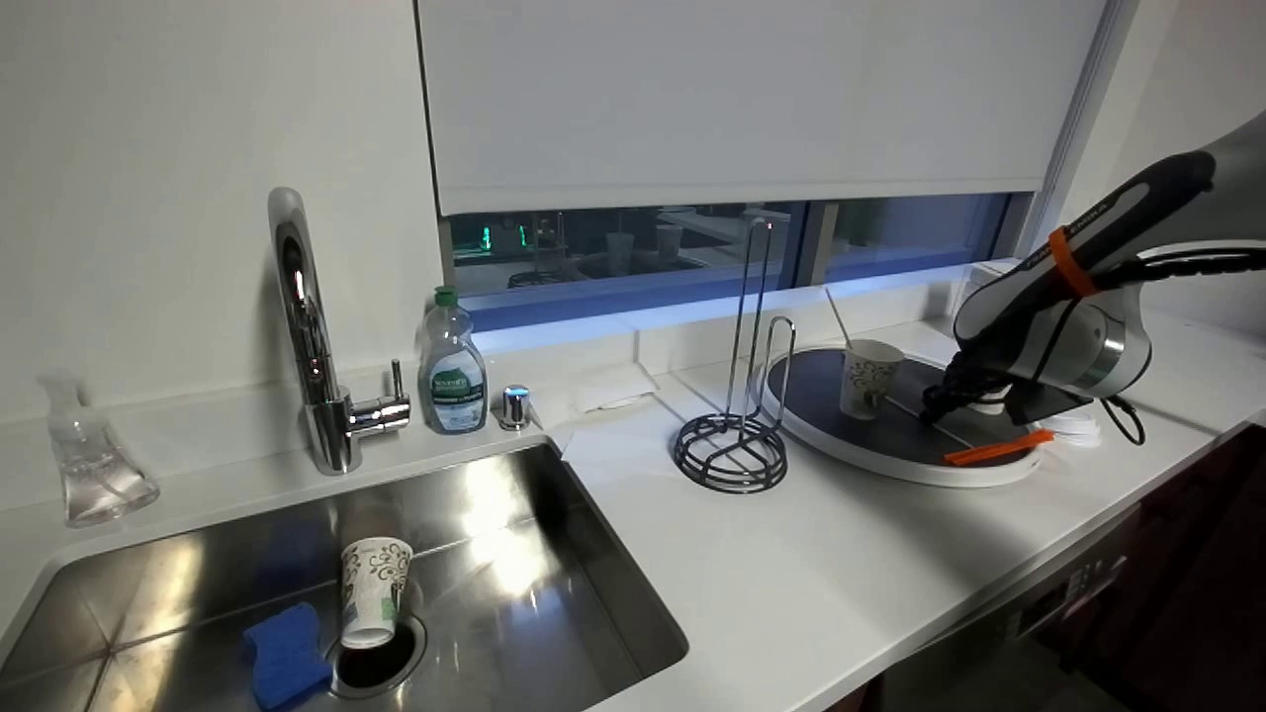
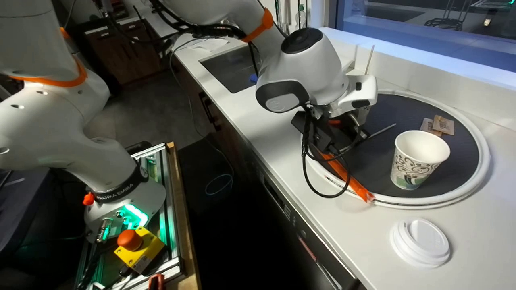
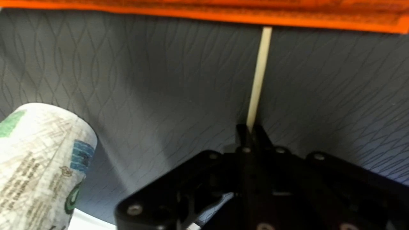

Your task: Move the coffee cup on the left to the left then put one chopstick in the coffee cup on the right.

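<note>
A patterned paper cup (image 1: pixel 870 381) with a thin stick (image 1: pixel 839 316) standing in it is on the round dark tray (image 1: pixel 821 445). It is mostly hidden behind the arm in an exterior view (image 2: pixel 366 113). Another patterned cup (image 2: pixel 419 161) stands upright on the tray, and a cup also shows at the left of the wrist view (image 3: pixel 48 166). A chopstick (image 2: pixel 382 131) lies along the mat between the cups; its end meets the orange packet in the wrist view (image 3: pixel 258 80). My gripper (image 3: pixel 250 129) points down with its fingertips shut on this chopstick, close to the mat.
The orange packet (image 2: pixel 346 177) lies across the tray's front rim. Brown packets (image 2: pixel 439 125) lie at the tray's back. White lids (image 2: pixel 421 241) lie on the counter. A wire holder (image 1: pixel 732 450) stands beside the tray. The sink (image 1: pixel 593 593) holds a fallen cup (image 1: pixel 374 588) and blue sponge (image 1: pixel 287 655).
</note>
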You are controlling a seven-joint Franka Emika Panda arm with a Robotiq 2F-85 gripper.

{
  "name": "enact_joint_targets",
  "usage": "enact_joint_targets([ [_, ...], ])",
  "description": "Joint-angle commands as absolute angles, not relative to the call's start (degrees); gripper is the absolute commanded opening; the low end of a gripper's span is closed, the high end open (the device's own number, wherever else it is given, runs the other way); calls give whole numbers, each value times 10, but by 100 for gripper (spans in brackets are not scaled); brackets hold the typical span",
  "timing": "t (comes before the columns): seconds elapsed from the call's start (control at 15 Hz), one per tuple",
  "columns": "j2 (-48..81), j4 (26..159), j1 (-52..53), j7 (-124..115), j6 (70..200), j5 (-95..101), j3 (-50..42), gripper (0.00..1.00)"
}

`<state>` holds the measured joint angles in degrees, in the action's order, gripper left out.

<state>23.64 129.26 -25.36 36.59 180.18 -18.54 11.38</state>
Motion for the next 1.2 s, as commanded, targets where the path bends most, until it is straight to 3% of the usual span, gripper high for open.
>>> enact_joint_targets([
  [0.0, 234, 1291, -248, 367, 1778, -178, 104, 1],
  [1.13, 136, 1331, -147, 184, 1672, -179, -3, 1],
])
